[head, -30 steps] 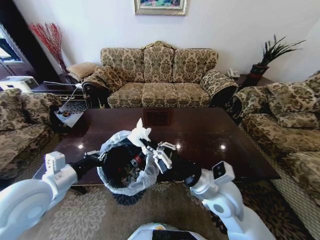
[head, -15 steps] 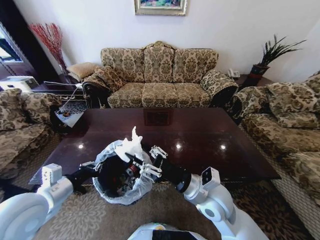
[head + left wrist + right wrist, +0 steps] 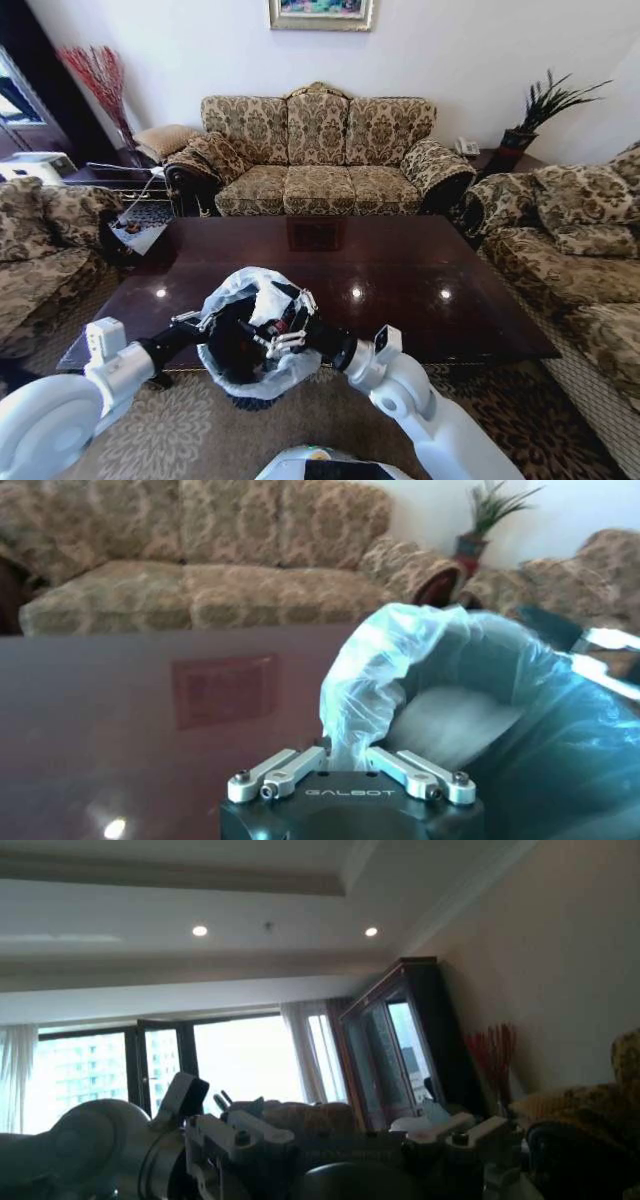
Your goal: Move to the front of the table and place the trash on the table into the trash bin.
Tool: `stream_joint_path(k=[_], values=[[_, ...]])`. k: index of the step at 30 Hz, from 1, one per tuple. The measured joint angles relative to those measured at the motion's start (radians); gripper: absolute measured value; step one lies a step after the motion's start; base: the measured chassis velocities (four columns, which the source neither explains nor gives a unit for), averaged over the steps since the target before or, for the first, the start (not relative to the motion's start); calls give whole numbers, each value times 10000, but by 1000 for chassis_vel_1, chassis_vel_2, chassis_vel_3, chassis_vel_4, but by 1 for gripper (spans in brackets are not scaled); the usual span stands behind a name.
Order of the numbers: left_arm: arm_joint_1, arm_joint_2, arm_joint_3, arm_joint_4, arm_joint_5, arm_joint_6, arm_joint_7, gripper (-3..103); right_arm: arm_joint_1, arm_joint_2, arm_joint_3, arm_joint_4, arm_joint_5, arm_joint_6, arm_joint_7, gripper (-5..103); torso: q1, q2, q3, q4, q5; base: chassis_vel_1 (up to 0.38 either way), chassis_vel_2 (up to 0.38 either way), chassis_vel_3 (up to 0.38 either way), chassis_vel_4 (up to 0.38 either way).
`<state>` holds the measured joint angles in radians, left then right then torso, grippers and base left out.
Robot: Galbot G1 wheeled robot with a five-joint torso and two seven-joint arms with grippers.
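The trash bin (image 3: 228, 368), black with a white bag liner, hangs at the near edge of the dark glossy table (image 3: 420, 255). My left gripper (image 3: 205, 318) is shut on its liner, and in the left wrist view the fingers (image 3: 300, 769) pinch the liner (image 3: 450, 667). My right gripper (image 3: 282, 325) reaches into the bin's mouth from the right. A crumpled white tissue (image 3: 265, 305), a piece of the trash, lies just beside its tips. In the right wrist view the right gripper (image 3: 350, 1138) stands open with nothing between its fingers.
A patterned sofa (image 3: 318, 150) stands behind the table, another sofa (image 3: 580, 250) to its right and an armchair (image 3: 40, 240) to its left. A wire rack (image 3: 135, 205) sits at the table's far left corner. A patterned rug (image 3: 160, 430) lies beneath the bin.
My right gripper came down from above the bin into its mouth, bringing the white tissue with it. The bin shifted slightly in my left gripper's hold.
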<state>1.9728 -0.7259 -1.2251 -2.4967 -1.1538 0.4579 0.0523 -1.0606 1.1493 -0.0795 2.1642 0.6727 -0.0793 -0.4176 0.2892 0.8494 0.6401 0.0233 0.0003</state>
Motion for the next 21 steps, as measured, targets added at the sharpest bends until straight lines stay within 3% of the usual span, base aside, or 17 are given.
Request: stream_joint_path(k=[8, 15, 17, 18, 21], values=[[58, 223, -19, -26, -19, -118, 179, 3, 123, 114, 293, -18, 438, 412, -433, 100, -1, 0, -1, 1, -3, 0, 0, 0, 0], [121, 306, -212, -79, 150, -300, 66, 1, 49, 123, 610, 327, 521, 514, -350, 100, -1, 0, -1, -2, 0, 0, 0, 0, 0], [186, 296, -526, 186, 753, -404, -321, 1, -134, 50, 1478, 1016, 481, 633, 62, 100, -2, 0, -2, -4, -4, 0, 0, 0, 0], [186, 296, -526, 186, 753, -404, -321, 1, -134, 50, 1478, 1016, 481, 633, 62, 100, -2, 0, -2, -4, -4, 0, 0, 0, 0], [168, 29, -840, 594, 884, -418, -953, 1, -499, -157, 2575, 1467, 266, 956, 1063, 100, -2, 0, -2, 3, -7, 0, 0, 0, 0]])
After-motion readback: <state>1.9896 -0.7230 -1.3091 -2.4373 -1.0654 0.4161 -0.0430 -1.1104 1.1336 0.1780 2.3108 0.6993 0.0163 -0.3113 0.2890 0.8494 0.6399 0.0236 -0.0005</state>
